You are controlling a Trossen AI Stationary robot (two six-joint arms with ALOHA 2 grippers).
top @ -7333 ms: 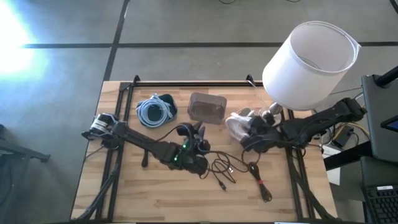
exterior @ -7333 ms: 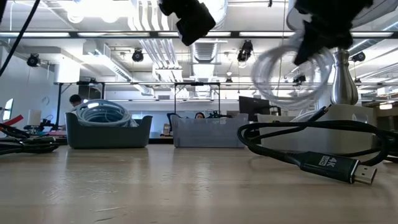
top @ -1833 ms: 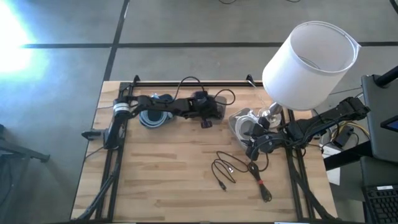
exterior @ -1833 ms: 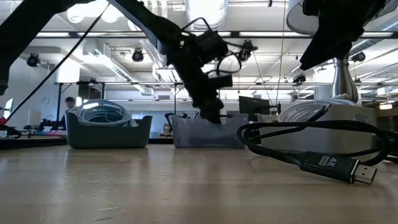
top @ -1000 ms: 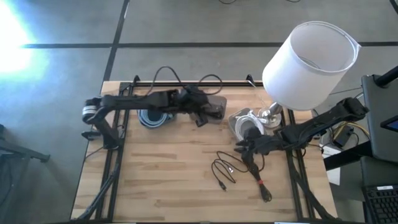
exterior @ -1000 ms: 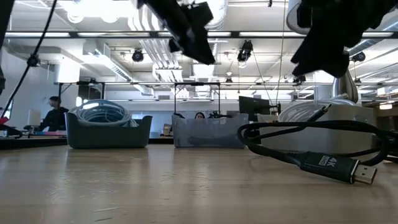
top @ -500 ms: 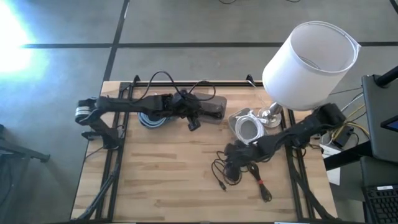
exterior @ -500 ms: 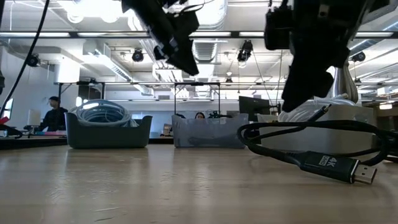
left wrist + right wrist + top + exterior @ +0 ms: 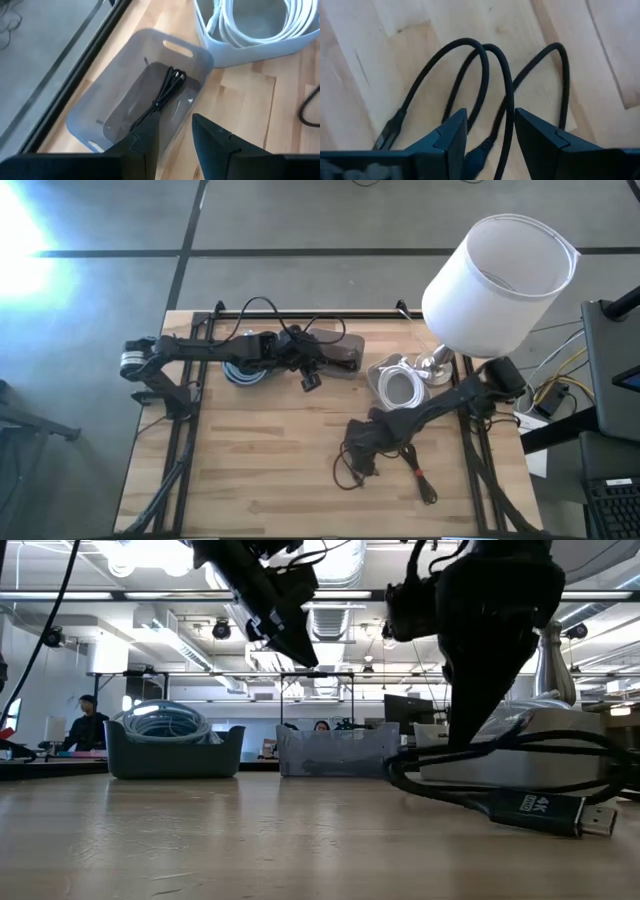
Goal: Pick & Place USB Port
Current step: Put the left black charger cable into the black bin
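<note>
Two grippers at work on a wooden table point(image 9: 250, 470): cable pick in hand.

Right gripper point(image 9: 362, 442) is set low over the loose thin black cable point(image 9: 492, 85) near the table's middle; its jaws are spread, with cable loops seen lying between and ahead of them, nothing yet grasped. Left gripper point(image 9: 174, 131) is held above the translucent grey bin point(image 9: 107, 107) at the back of the table, jaws parted and empty; one black cable point(image 9: 165, 92) is already lying inside that bin. Beside it are a bin of white cable point(image 9: 250, 30) and a blue-grey bin of coiled cable point(image 9: 245, 363). A thicker cable with plug point(image 9: 530, 808) lies nearby. For a good pick, it is judged that the jaws should be centred on a bundled strand, lowered to the wood, and closed squarely so no loop slips free.
</note>
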